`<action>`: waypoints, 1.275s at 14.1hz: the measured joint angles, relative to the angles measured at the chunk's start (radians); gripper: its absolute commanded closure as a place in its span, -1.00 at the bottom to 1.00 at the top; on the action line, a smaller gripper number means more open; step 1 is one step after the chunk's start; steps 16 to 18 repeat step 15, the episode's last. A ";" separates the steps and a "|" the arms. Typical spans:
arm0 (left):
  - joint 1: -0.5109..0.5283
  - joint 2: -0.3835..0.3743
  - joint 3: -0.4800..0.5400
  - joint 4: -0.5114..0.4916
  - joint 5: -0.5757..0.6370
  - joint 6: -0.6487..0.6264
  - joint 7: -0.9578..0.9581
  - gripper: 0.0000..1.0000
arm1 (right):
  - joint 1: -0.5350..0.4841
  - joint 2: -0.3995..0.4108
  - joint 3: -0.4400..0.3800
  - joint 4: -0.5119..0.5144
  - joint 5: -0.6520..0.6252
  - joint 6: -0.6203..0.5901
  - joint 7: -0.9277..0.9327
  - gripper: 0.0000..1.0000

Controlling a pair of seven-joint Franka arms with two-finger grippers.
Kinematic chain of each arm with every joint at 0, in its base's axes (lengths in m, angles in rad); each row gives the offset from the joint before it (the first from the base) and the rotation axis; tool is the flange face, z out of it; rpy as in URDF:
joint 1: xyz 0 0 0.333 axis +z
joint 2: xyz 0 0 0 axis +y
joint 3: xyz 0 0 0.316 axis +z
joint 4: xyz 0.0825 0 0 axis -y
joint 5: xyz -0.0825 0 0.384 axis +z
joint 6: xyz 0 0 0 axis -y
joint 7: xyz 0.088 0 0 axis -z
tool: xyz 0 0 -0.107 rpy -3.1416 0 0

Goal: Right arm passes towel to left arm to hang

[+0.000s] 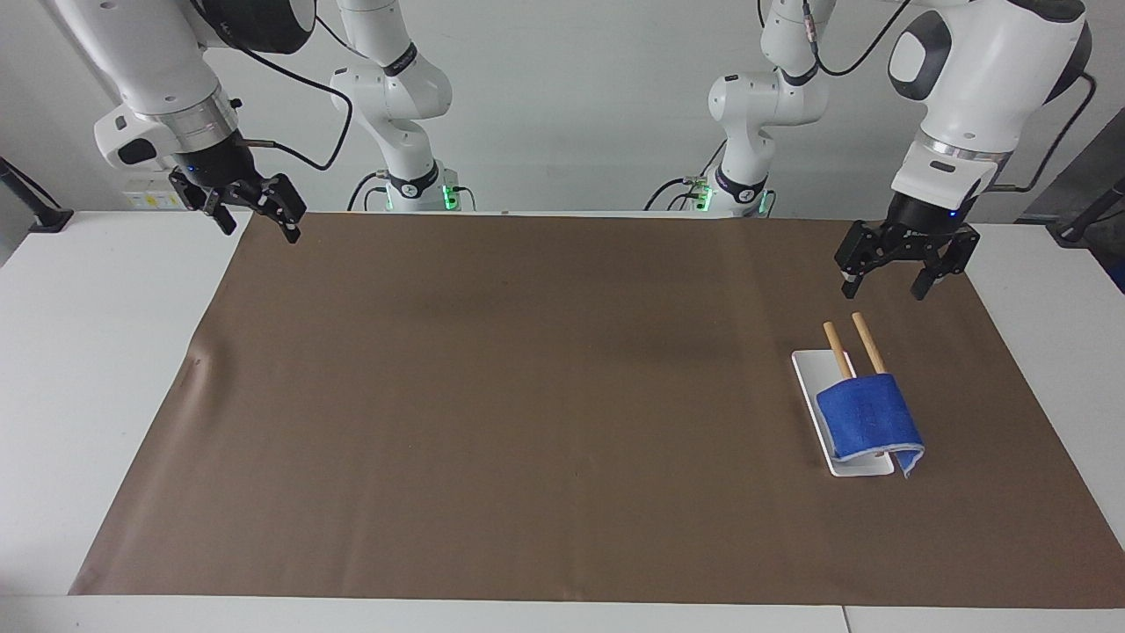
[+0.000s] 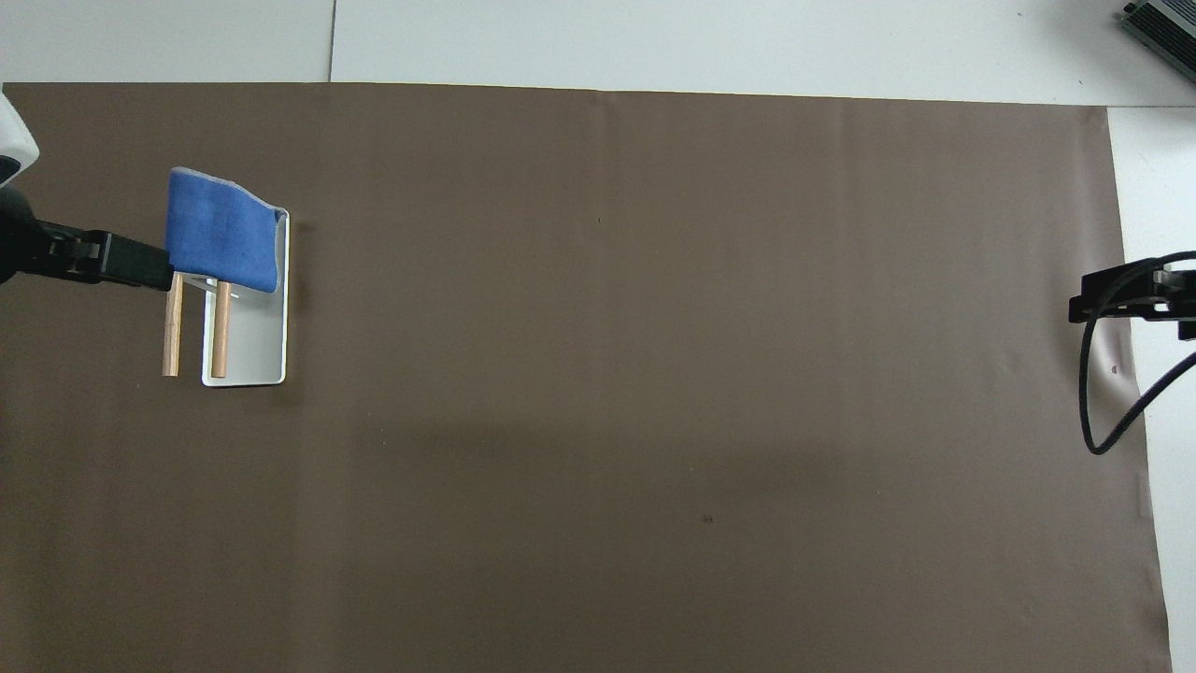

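Note:
The blue towel (image 1: 868, 415) (image 2: 222, 229) hangs draped over two wooden rods (image 1: 866, 338) (image 2: 173, 327) of a small rack with a white base (image 1: 809, 374) (image 2: 252, 346), at the left arm's end of the table. It covers the half of the rods farther from the robots. My left gripper (image 1: 883, 286) (image 2: 140, 266) is open and empty, up in the air over the mat beside the rods' bare ends, clear of the towel. My right gripper (image 1: 261, 227) (image 2: 1089, 304) waits open and empty over the mat's edge at the right arm's end.
A brown mat (image 1: 527, 396) (image 2: 654, 374) covers most of the white table (image 1: 88, 352). A black cable (image 2: 1098, 411) loops down from the right wrist. Both arm bases stand along the robots' edge of the table.

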 measured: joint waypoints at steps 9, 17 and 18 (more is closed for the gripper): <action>0.002 -0.018 0.007 -0.004 0.001 -0.056 0.031 -1.00 | 0.000 0.000 0.000 0.000 0.000 0.000 0.000 -1.00; 0.002 -0.018 0.010 -0.004 0.001 -0.056 0.032 -1.00 | 0.000 0.000 0.000 0.000 0.000 0.000 0.000 -1.00; 0.002 -0.018 0.010 -0.004 0.001 -0.056 0.032 -1.00 | 0.000 0.000 0.000 0.000 0.000 0.000 0.000 -1.00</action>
